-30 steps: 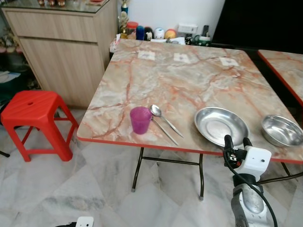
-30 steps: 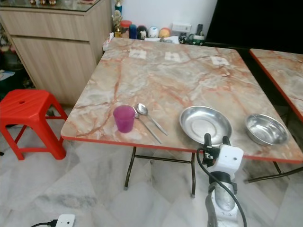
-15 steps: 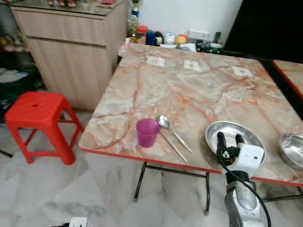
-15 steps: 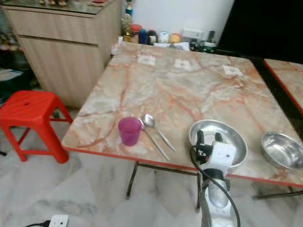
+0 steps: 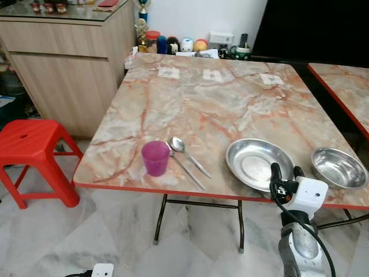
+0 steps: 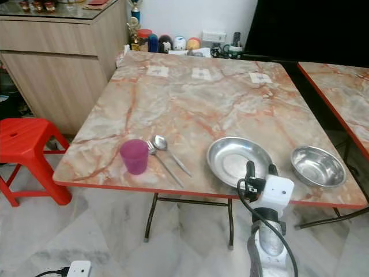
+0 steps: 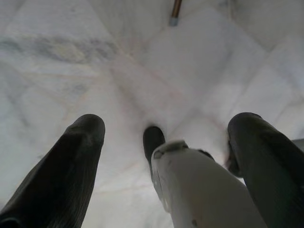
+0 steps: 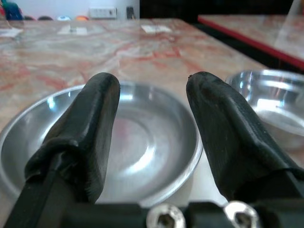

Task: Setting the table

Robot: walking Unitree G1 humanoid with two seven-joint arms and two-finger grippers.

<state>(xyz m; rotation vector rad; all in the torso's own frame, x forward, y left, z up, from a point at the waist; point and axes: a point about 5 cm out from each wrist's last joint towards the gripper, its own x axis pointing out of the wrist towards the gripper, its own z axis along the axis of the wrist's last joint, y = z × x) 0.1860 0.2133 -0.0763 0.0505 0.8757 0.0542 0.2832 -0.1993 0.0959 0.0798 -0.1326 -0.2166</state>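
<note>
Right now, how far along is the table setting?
Done: purple cup, spoon and a second utensil lie together at the table's near edge.
In hand: right gripper open, empty, at the steel plate.
Left: plate and steel bowl not yet placed.

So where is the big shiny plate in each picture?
Left eye view: plate, near the table's front edge, beside the bowl.
Right eye view: plate, same spot.
Right wrist view: plate, just beyond the open fingers.
Left wrist view: floor, no plate.
Shared landmark: the bowl.
</note>
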